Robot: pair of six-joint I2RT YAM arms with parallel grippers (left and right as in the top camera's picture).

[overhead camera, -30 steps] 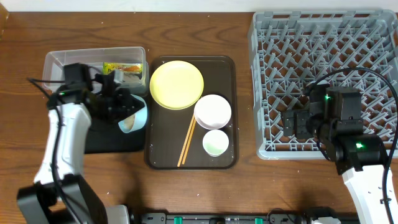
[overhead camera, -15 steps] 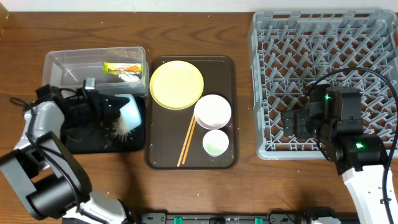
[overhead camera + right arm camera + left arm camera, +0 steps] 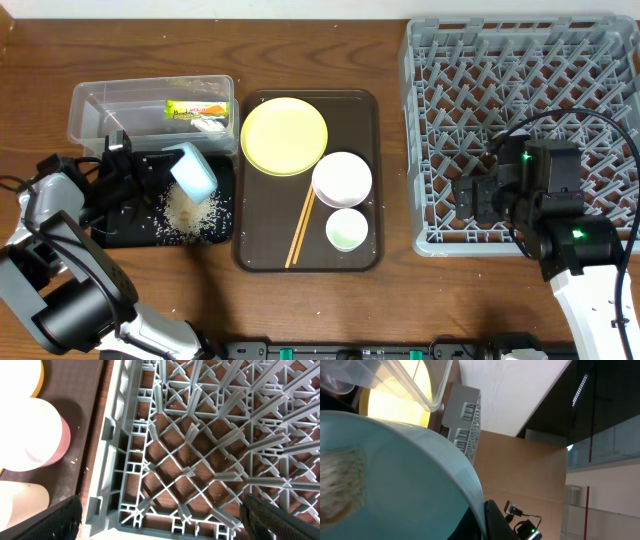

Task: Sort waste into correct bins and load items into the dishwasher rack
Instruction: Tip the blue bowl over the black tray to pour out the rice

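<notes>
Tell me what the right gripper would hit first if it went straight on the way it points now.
The dishwasher rack: the open right gripper points down at its grey lattice, just inside the rim beside the brown tray. Nothing shows in between, though depth is unclear.

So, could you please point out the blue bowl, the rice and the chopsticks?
blue bowl (image 3: 194, 168), overhead view, on its tilted outer wall
rice (image 3: 186, 211), overhead view, middle of the spilled pile
chopsticks (image 3: 300, 228), overhead view, midway along the pair
</notes>
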